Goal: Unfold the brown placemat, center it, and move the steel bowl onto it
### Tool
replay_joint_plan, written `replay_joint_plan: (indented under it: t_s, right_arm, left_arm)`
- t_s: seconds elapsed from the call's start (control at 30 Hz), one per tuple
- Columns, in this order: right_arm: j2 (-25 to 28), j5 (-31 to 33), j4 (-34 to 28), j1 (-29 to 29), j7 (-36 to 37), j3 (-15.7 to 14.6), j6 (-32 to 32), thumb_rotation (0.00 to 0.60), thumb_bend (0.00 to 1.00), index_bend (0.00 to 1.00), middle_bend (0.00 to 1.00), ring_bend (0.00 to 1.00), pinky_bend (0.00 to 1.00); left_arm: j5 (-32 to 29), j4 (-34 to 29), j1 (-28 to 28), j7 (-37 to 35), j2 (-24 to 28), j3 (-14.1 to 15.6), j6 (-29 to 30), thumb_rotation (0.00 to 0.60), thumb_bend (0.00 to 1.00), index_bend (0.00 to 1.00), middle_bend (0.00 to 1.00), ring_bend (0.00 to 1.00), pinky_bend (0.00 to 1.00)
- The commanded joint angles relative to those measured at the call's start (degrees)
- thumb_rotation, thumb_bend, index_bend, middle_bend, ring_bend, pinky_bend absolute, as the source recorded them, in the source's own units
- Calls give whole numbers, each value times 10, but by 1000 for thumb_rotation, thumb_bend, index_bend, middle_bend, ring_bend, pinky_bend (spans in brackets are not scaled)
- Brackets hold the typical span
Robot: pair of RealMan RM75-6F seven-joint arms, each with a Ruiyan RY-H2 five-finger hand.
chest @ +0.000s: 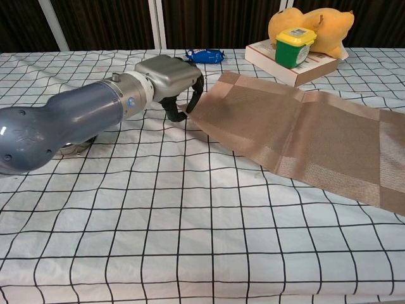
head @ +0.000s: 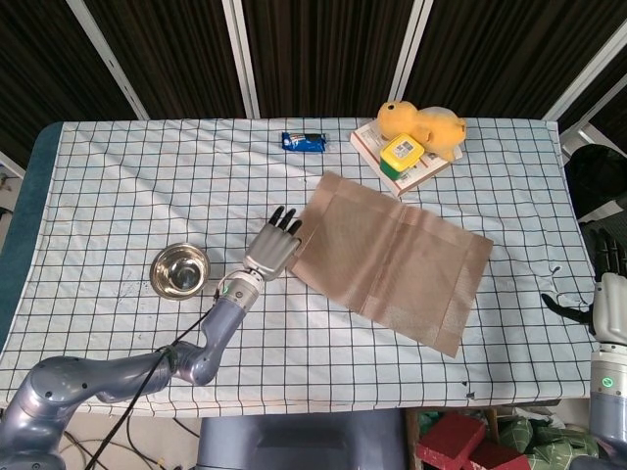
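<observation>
The brown placemat lies unfolded and flat, slanted across the table's right-of-centre; the chest view shows the placemat too. My left hand grips its near-left corner, fingers curled down over the edge, as the chest view of the hand shows. The steel bowl stands upright and empty on the cloth to the left of that hand, apart from the mat. In the chest view my left forearm hides most of the bowl. My right hand hangs beyond the table's right edge, fingers apart and holding nothing.
A yellow plush toy and a green-and-yellow tub sit on a flat white box at the back right, just beyond the mat's far edge. A blue packet lies at the back centre. A checked cloth covers the table.
</observation>
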Motion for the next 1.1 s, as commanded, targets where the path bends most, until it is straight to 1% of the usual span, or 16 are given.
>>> replay_joint_plan:
  t_s: [0.03,0.17,0.37,0.43,0.63,0.9,1.1]
  right_arm:
    - [0,-1,-1,0,0,0,0,600,50,0,0,0,157]
    - [0,-2,-3,-1,0,-1,1,600,50,0,0,0,157]
    - [1,-1,-4,-2,1,0,3,600,50,0,0,0,157]
    - [1,-1,-5,-2,0,0,4,600,50,0,0,0,157]
    - [1,0,-7,-3,-1,0,5,600,49,0,0,0,157]
    - [2,0,-8,-3,1,1,6,600,50,0,0,0,157]
    - [3,1,-9,-4,3,2,5,600,50,0,0,0,157]
  left_arm:
    - [4,-68,24,14,45,12,26,600,491,584,180,25,72]
    - [3,-140,42,32,87,29,44,600,498,583,188,25,72]
    - [10,-235,63,47,135,52,63,600,498,584,188,25,72]
    - [14,-282,69,58,157,64,68,600,498,584,190,25,72]
    - [19,-366,69,86,184,87,70,600,498,584,191,25,71]
    - [6,-436,56,135,183,113,69,600,498,584,194,25,69]
    - [-5,-459,50,158,182,129,70,600,498,584,198,25,68]
